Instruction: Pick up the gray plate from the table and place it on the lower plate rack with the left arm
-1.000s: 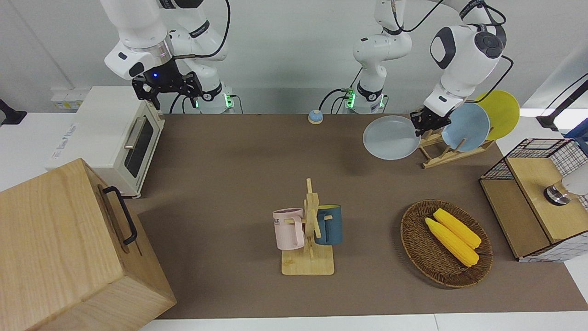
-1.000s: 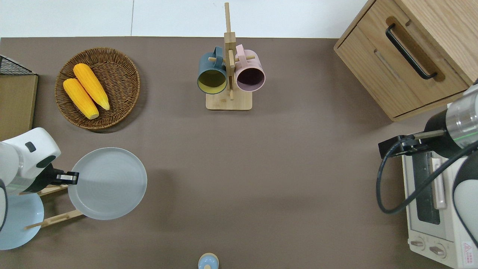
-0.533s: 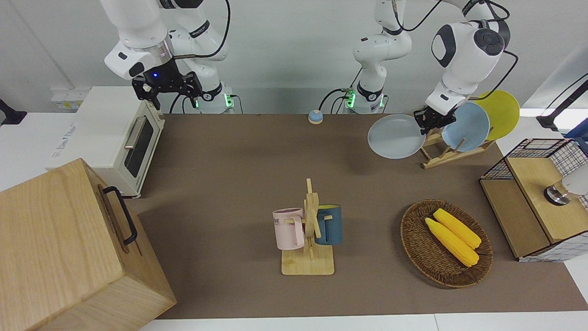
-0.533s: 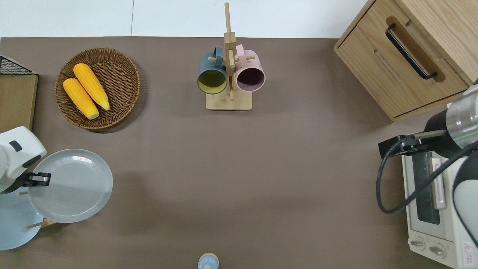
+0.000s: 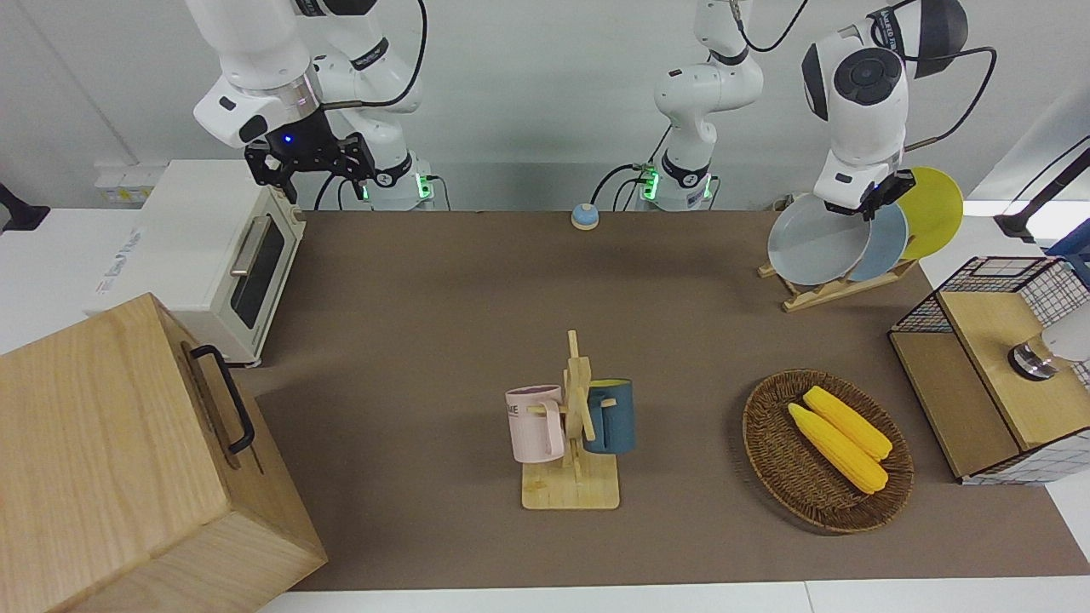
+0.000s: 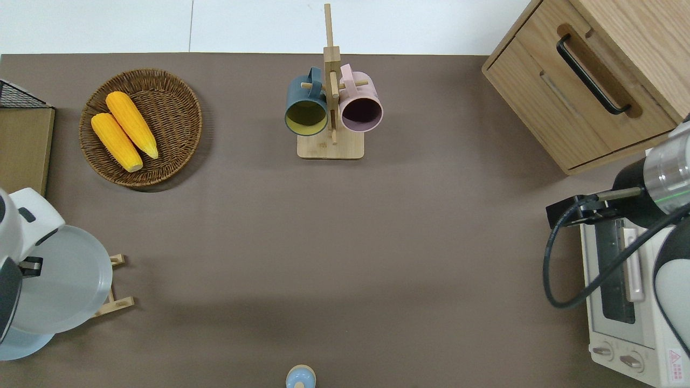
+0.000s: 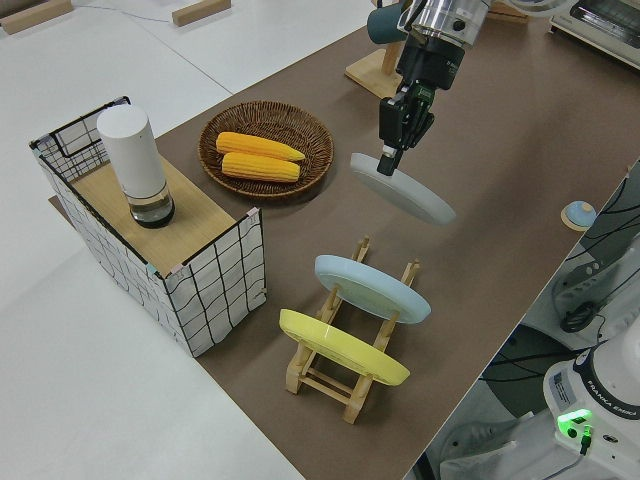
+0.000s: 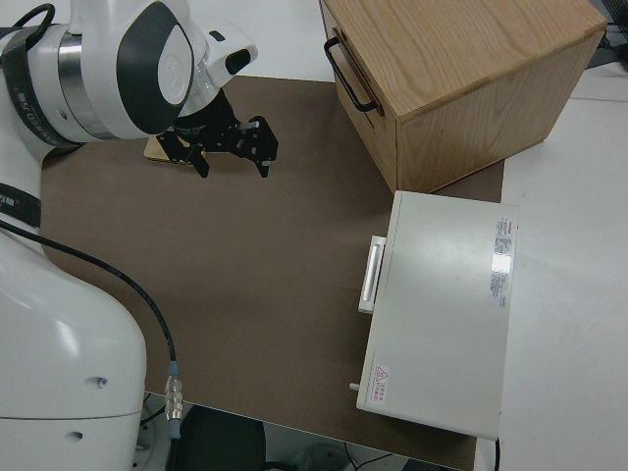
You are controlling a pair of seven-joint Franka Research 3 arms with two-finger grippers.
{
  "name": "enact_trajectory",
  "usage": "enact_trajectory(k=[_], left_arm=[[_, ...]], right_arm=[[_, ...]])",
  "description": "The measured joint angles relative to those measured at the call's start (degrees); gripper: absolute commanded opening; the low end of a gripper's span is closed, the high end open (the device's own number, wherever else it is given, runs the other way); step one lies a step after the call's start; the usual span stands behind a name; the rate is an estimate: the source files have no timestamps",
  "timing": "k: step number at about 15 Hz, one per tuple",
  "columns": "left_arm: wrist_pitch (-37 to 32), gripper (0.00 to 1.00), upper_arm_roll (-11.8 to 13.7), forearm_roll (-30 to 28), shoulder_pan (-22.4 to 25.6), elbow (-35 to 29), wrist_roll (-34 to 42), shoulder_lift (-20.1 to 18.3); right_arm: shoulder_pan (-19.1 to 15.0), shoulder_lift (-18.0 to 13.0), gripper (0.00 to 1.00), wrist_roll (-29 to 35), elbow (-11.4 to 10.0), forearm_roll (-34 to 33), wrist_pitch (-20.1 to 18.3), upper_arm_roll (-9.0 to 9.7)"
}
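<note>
gray plate: smooth, slight sheen; lower plate rack: bare light wood; table: matte brown cloth; basket: rough woven wicker

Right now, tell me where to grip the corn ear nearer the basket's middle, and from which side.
Grip the ear of corn across its thick middle, straight down from above. It lies flat in the shallow wicker basket, top exposed, and the rim hinders a sideways approach. The second ear lies close alongside, so one finger probably has little room.
</note>
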Motion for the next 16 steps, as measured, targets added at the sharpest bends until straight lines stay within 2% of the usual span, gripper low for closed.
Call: enact_trajectory(k=[4,10,16], left_arm=[[-2.79,0.00,-2.50,4.91,-0.14,-0.01,-6.82,0.65],[-3.09,0.00,-2.60,9.63,-0.29,-0.55,-13.62,2.77],[-3.45,0.00,-3.01,12.58,-2.45,-5.13,-23.04,3.81]], right_arm=[[0.00,0.00,0.983,0.00,0.00,0.00,0.00,0.00],[0.00,0.00,0.983,0.00,0.00,0.00,0.00,0.00],[0.00,0.00,0.983,0.00,0.00,0.00,0.00,0.00]])
